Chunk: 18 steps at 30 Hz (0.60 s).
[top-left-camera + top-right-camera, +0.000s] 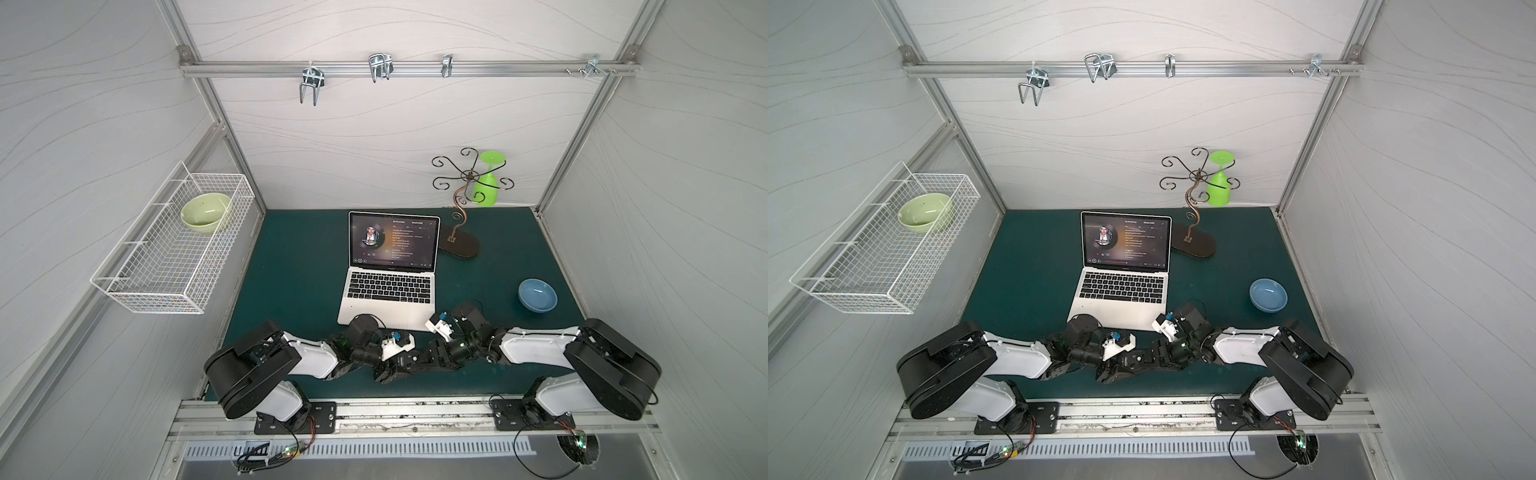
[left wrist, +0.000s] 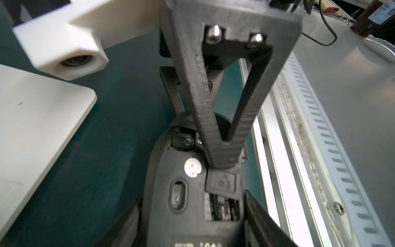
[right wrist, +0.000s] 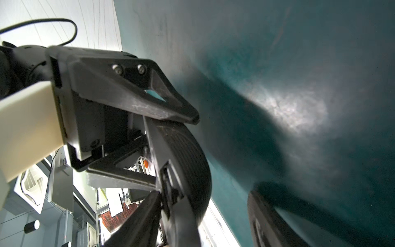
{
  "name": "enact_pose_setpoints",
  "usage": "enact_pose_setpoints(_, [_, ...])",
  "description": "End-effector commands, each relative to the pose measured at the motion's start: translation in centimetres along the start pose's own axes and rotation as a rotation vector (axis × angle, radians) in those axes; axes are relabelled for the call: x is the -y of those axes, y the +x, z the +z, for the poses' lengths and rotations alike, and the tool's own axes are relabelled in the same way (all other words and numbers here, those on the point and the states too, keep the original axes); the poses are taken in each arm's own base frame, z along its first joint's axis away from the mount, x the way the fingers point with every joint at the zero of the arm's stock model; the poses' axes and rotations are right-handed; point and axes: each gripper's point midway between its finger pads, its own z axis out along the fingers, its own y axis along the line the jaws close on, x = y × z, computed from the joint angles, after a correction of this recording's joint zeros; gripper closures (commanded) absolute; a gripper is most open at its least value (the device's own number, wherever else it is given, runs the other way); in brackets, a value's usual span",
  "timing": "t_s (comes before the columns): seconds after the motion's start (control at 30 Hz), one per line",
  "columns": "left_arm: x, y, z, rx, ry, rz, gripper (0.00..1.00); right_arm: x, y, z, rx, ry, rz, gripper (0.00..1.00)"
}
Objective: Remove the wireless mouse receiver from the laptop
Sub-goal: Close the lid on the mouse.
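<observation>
One open laptop, keyboard frontward, hinge crosswise

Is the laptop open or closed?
Open. The laptop has its screen standing up, lit, and its black keys showing.

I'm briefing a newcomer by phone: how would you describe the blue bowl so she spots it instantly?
Find the dark green mat with the silver laptop in its middle. Apart from the laptop, on the right arm's side, a round blue bowl sits upright. Unlike the pale green bowl in the white wire basket on the wall, it rests on the mat.
</observation>
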Motion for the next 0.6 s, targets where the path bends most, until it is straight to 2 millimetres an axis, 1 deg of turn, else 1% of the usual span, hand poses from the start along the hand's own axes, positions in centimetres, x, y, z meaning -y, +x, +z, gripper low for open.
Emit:
enact_pose_setpoints(0.0, [-0.3, -2.5, -0.2, 0.076, -0.002, 0.060, 1.00, 0.6, -0.1, 0.1, -0.004, 0.055, 0.003, 0.35])
enact_pose_setpoints(0.2, [-0.1, -2.8, -0.2, 0.087, 0.004, 0.064, 1.00, 0.4, -0.2, 0.1, -0.010, 0.069, -0.020, 0.36])
enact_pose_setpoints(0.33, [0.4, -3.2, -0.5, 0.117, 0.028, 0.070, 1.00, 0.1, -0.3, 0.8, -0.022, 0.057, -0.044, 0.36])
enact_pose_setpoints(0.43, [1.2, -3.9, -0.5, 0.143, 0.078, 0.073, 1.00, -0.2, -0.4, 1.4, -0.030, 0.050, -0.069, 0.35])
enact_pose_setpoints(0.57, [1.3, -4.4, -0.6, 0.161, 0.092, 0.071, 1.00, -0.7, -0.9, 1.9, -0.033, 0.029, -0.101, 0.36])
